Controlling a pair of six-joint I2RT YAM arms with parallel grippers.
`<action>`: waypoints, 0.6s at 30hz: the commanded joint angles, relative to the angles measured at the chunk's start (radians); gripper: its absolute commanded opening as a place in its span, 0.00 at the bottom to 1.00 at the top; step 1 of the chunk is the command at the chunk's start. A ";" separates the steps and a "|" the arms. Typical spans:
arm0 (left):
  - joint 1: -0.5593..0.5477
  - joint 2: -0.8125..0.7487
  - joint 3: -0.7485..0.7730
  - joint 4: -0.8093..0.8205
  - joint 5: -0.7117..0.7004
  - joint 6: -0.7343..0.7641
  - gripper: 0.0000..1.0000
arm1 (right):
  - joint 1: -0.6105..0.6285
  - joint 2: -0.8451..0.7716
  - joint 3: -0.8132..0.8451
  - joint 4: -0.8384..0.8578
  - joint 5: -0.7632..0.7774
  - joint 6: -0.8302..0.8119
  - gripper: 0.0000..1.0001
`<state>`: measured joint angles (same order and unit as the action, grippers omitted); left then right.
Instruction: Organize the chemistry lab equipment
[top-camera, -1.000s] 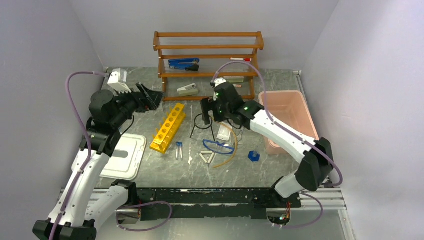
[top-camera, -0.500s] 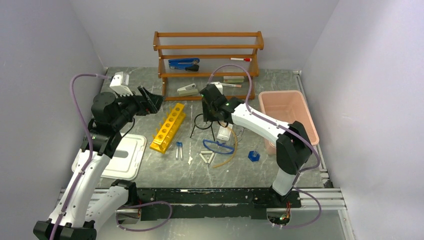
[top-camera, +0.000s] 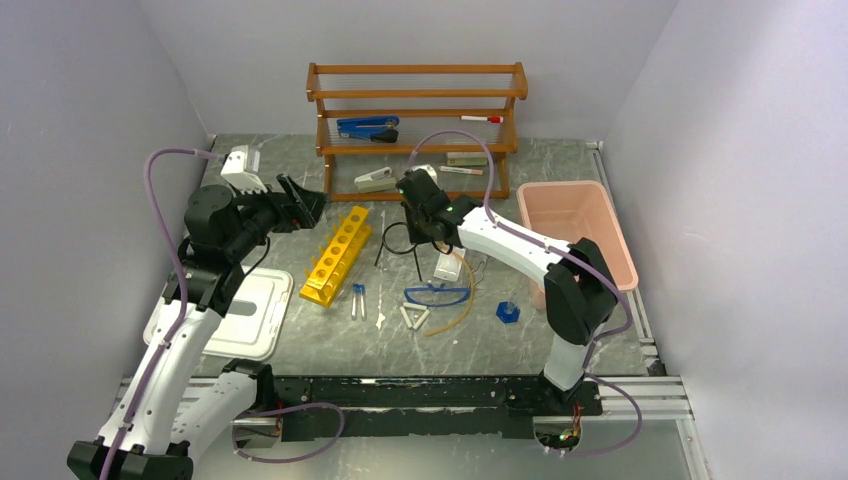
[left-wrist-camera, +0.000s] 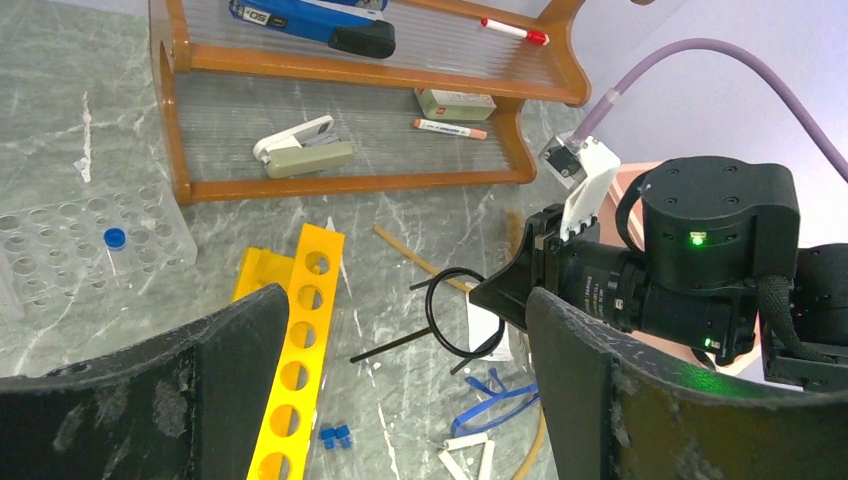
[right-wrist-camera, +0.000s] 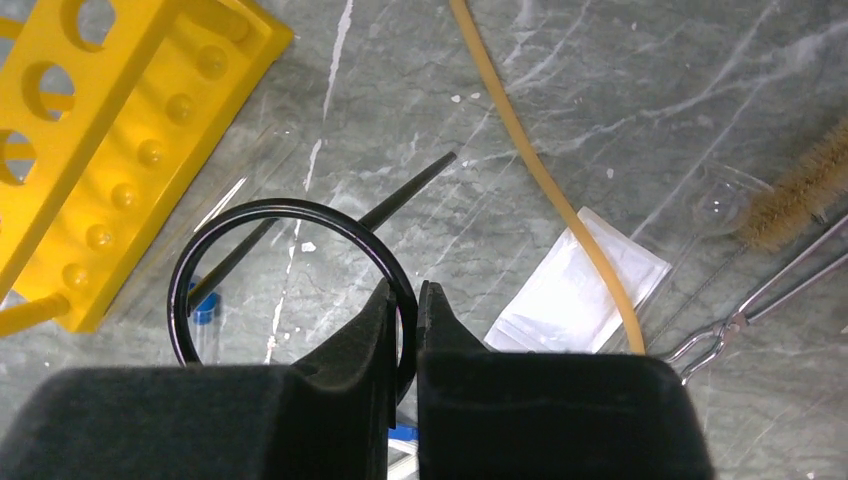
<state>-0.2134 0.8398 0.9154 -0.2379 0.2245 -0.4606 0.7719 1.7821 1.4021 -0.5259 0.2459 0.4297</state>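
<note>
My right gripper (top-camera: 415, 232) (right-wrist-camera: 405, 290) is shut on the ring of the black wire ring stand (top-camera: 393, 247) (right-wrist-camera: 290, 206), which sits pinched between the two pads. The yellow holed test-tube rack (top-camera: 337, 255) (right-wrist-camera: 120, 120) lies just to the left of it. Blue-capped tubes (top-camera: 358, 295), blue goggles (top-camera: 437, 296), a white triangle (top-camera: 414, 317), amber tubing (top-camera: 455, 315) (right-wrist-camera: 540, 170) and a clear bag (top-camera: 448, 266) (right-wrist-camera: 580, 290) lie on the table below. My left gripper (top-camera: 305, 205) (left-wrist-camera: 405, 320) hangs open above the rack's left side, holding nothing.
A wooden shelf rack (top-camera: 415, 95) with a blue stapler and markers stands at the back. A pink bin (top-camera: 600, 215) is at the right, a white lidded tray (top-camera: 262, 310) at the left. A clear holed tube tray (left-wrist-camera: 80, 240) sits back left. A small blue piece (top-camera: 508, 312) lies near the bin.
My right gripper has swung left to the ring stand and shut on its ring; the stand has shifted slightly. The left arm has barely moved.
</note>
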 joint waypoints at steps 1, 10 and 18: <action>-0.006 -0.004 0.006 0.011 -0.042 0.012 0.92 | 0.002 -0.049 0.017 0.058 -0.043 -0.081 0.00; -0.006 0.008 0.040 0.024 -0.102 0.010 0.91 | -0.003 -0.205 0.111 0.055 -0.099 -0.122 0.00; -0.006 0.034 0.088 0.035 -0.127 0.039 0.91 | -0.067 -0.343 0.200 -0.011 0.035 -0.135 0.00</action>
<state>-0.2134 0.8684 0.9527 -0.2375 0.1326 -0.4522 0.7517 1.5150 1.5593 -0.5114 0.1837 0.3145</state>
